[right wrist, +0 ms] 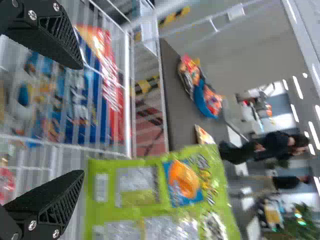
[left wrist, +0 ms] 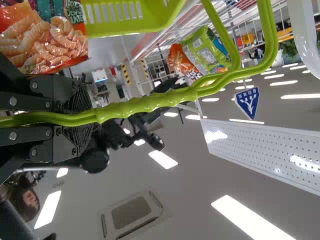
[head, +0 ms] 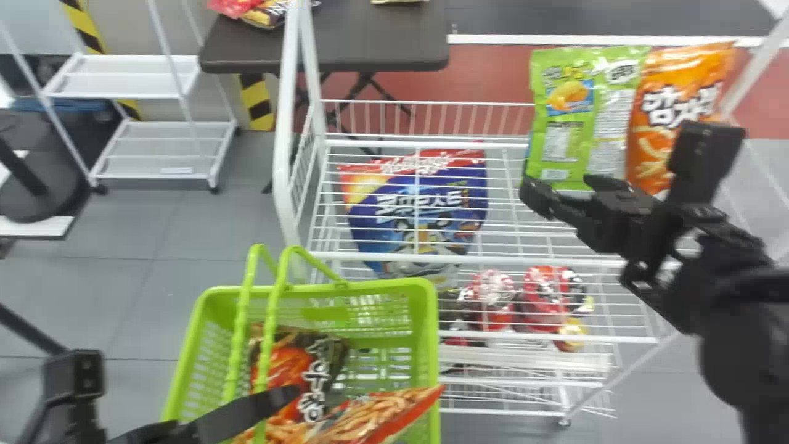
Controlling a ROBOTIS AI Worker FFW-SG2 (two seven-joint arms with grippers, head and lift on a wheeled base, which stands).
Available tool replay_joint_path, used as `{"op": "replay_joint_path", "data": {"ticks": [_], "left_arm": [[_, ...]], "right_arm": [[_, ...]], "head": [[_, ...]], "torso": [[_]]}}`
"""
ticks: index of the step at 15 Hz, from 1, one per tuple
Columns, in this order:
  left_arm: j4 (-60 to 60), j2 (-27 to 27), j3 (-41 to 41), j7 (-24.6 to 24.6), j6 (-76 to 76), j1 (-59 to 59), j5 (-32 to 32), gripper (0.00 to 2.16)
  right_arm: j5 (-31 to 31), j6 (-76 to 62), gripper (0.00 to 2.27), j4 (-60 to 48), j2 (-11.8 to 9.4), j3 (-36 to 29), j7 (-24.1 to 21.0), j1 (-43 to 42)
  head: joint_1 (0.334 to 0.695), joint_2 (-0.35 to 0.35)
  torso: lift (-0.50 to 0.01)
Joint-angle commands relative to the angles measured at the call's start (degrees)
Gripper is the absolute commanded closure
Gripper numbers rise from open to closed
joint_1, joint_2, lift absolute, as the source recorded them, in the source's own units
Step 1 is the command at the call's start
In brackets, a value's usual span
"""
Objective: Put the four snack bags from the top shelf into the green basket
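Note:
My right gripper (head: 570, 191) stands open just in front of the green snack bag (head: 561, 123); the orange snack bag (head: 678, 117) stands beside it on the top shelf. In the right wrist view, nothing is between the spread fingers of the right gripper (right wrist: 80, 120), and the green bag (right wrist: 150, 195) is close by. At bottom left, my left gripper (head: 262, 407) holds the handle of the green basket (head: 425, 345). The left wrist view shows the left gripper (left wrist: 90, 117) shut on the handle (left wrist: 145, 102). A red-and-black bag (head: 293, 370) and a shrimp-coloured bag (head: 382, 419) are in the basket.
A blue-and-red bag (head: 419, 209) lies behind the wires of the white rack (head: 394, 143), left of the green bag. Red packs (head: 545, 296) are lower down. A dark table (head: 370, 49) stands behind the rack, a white cart (head: 123, 86) at the back left.

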Motion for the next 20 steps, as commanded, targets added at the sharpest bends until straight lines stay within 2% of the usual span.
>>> {"op": "replay_joint_path", "data": {"ticks": [1, 2, 6, 7, 8, 9, 10, 11, 17, 20], "left_arm": [[0.00, 0.01, 0.29, -0.17, 0.00, 0.19, 0.20, 2.15], [0.00, 0.01, 0.46, -0.08, 0.00, 0.37, 0.29, 2.15], [0.17, 0.01, 0.64, -0.26, 0.00, 0.54, 0.29, 2.15], [0.26, 0.01, 0.64, -0.26, 0.00, 0.54, 0.29, 2.15], [0.26, 0.01, 0.64, -0.26, 0.00, 0.54, 0.29, 2.15], [0.35, 0.01, 0.64, -0.26, 0.00, 0.54, 0.29, 2.15], [0.44, 0.01, 0.73, -0.26, 0.00, 0.54, 0.29, 2.15], [0.52, 0.01, 0.73, -0.26, 0.00, 0.54, 0.20, 2.15], [0.44, 0.09, 0.73, -0.44, 0.00, 0.81, 0.29, 2.15], [0.44, 0.09, 1.52, -0.70, 0.00, 1.33, 0.55, 2.15]], "right_arm": [[4.95, -2.95, 0.06, 10.62, 0.01, 1.11, -1.57, -7.74], [7.06, -5.06, 0.06, 16.07, 0.10, 1.55, -2.97, -11.08], [8.99, -14.91, 0.07, 34.70, 0.27, 2.43, -5.08, -20.66], [8.99, -15.79, 0.16, 37.51, 0.27, 2.43, -5.08, -21.89], [9.08, -15.79, 0.46, 39.36, 0.19, 2.43, -5.08, -22.77], [8.91, -15.79, 0.98, 39.62, 0.19, 2.17, -4.56, -22.50], [8.29, -15.61, 1.71, 39.36, 0.19, 2.08, -4.20, -21.54], [8.11, -15.61, 2.21, 38.30, 0.36, 2.08, -5.17, -20.13], [7.67, -16.66, 2.25, 31.27, 0.36, 1.73, -5.79, -15.47], [6.80, -16.49, 2.25, 24.24, 0.36, 1.64, -4.91, -11.52]], "head": [[0.695, -0.063], [0.695, -0.072], [0.695, -0.100], [0.695, -0.102], [0.695, -0.104], [0.695, -0.105], [0.695, -0.106], [0.695, -0.106], [0.695, -0.110], [0.695, -0.108]], "torso": [[-0.001], [-0.001], [-0.001], [-0.001], [-0.001], [-0.001], [-0.001], [-0.001], [-0.001], [-0.001]]}}
